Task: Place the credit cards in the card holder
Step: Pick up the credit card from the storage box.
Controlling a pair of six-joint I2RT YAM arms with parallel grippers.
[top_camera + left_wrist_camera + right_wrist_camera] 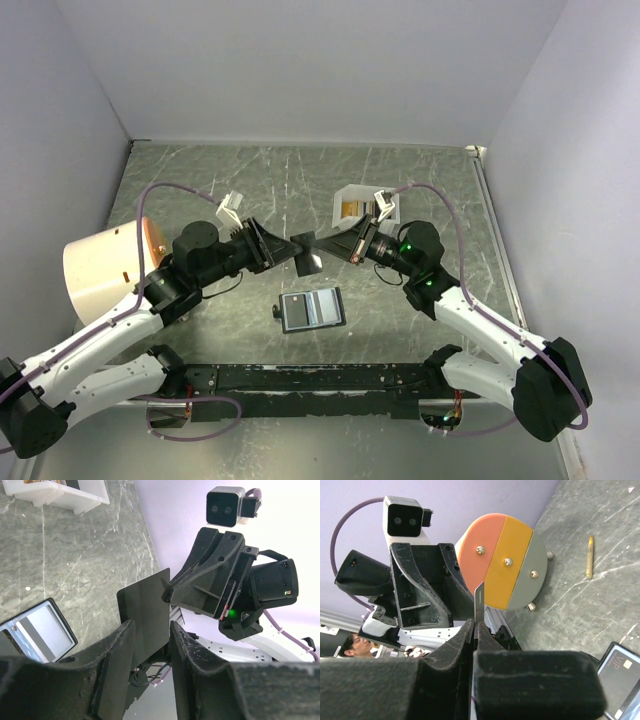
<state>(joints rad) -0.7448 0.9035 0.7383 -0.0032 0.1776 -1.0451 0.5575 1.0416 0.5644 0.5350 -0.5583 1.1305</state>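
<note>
Above the middle of the grey marbled table the two arms meet over one dark credit card, which hangs in the air between them. The right gripper is clamped on it: in its own wrist view the card shows edge-on, standing up from between the pressed-together fingers. The left gripper faces it from the other side with its fingers partly apart and the lower part of the card lying between them. Whether the pads touch the card is hard to tell from here. The card holder lies open and flat on the table, just below the two grippers, its pale blue-grey inside turned up. A white box sits on the far side behind the right gripper, with a gold-tan card showing in it. At the left edge stands a round disc in salmon, orange and grey bands with metal studs, and a thin yellow stick lies on the table beside it.
</note>
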